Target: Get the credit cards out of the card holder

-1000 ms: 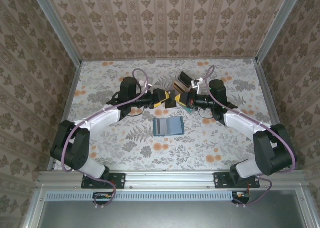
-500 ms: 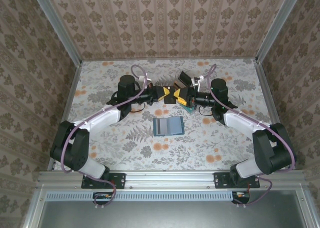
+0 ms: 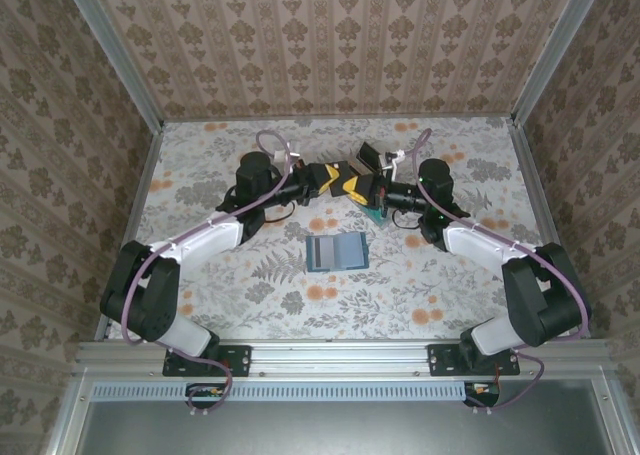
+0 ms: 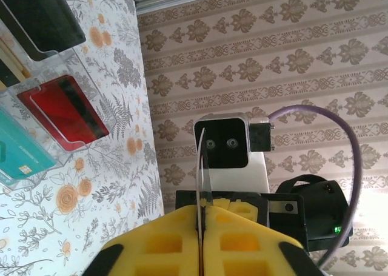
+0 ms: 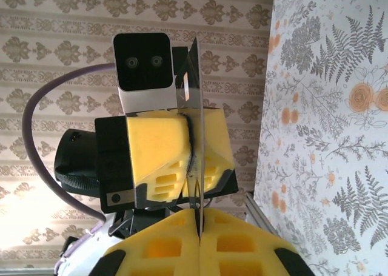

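The card holder point(image 3: 335, 252) lies opened flat on the flowered table, teal-blue with a paler striped left half, in front of both arms. Above the back middle of the table my left gripper point(image 3: 328, 179) and right gripper point(image 3: 357, 185) meet tip to tip. Between them is a thin credit card point(image 3: 343, 181), seen edge-on. In the left wrist view the left gripper point(image 4: 202, 212) is shut on the card point(image 4: 202, 167). In the right wrist view the right gripper point(image 5: 198, 218) is shut on the same card point(image 5: 195, 82), whose far part sits against the left gripper's yellow fingers point(image 5: 160, 142).
A clear compartment tray point(image 4: 73, 67) holds a black, a red point(image 4: 63, 112) and a teal card point(image 4: 21, 158); in the top view it point(image 3: 368, 157) lies partly under the right gripper. Metal rails and patterned walls bound the table on the left, back and right.
Both grippers have shifted a little toward the back wall and drawn together. The left jaws, open a second ago, now pinch the card.
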Action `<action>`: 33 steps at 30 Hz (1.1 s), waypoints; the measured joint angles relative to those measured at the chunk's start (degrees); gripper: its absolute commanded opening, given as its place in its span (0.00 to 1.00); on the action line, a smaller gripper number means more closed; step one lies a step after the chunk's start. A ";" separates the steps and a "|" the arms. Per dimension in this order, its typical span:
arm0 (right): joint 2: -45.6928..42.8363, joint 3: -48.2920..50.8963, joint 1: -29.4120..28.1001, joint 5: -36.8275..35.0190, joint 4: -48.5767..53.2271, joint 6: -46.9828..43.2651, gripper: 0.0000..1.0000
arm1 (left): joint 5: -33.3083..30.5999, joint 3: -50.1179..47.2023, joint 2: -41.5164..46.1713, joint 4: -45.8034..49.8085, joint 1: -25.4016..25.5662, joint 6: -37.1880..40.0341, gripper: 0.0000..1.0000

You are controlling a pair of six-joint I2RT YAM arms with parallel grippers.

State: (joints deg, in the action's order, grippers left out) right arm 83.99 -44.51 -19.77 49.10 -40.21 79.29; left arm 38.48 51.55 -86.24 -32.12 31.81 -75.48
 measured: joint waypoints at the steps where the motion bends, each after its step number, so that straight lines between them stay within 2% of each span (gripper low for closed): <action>1: 0.00 0.00 0.00 -0.26 0.28 -0.66 0.00 | -0.42 -0.20 0.02 0.24 -0.02 0.02 0.29; 3: -0.02 -0.52 0.17 -0.98 3.15 -3.78 0.00 | -1.51 -0.76 0.42 2.05 -0.28 0.63 0.48; 4: -0.02 -1.22 0.28 -1.38 5.86 -6.14 0.00 | -2.08 -1.11 0.92 3.74 -0.55 1.20 0.54; 7: -0.02 -6.23 0.63 -3.69 19.52 -17.20 0.00 | -4.31 -1.68 3.26 11.76 -1.73 3.72 0.67; 12: 1.33 -22.73 0.85 -12.98 46.90 -43.60 0.00 | -9.16 -1.68 8.15 27.61 -3.34 9.57 0.90; 18: 8.85 -36.46 1.42 -24.17 62.93 -65.90 0.00 | -13.20 -1.68 11.02 40.98 -4.92 14.78 1.00; 22: 15.15 -41.40 1.81 -30.18 69.16 -76.76 0.00 | -15.23 -1.68 11.37 47.41 -6.80 17.73 1.00; 26: 21.14 -47.43 2.67 -34.29 72.78 -84.00 0.00 | -16.52 -1.68 11.54 51.04 -7.96 19.82 1.00; 33: 27.36 -54.21 4.11 -38.38 75.43 -91.36 0.00 | -16.63 -1.68 11.52 53.31 -8.72 21.55 1.00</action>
State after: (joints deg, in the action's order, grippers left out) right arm 111.35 -98.72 -15.66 10.72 35.22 -12.08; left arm 21.85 49.87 -74.72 21.19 23.09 -53.93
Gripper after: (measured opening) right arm 0.067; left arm 0.993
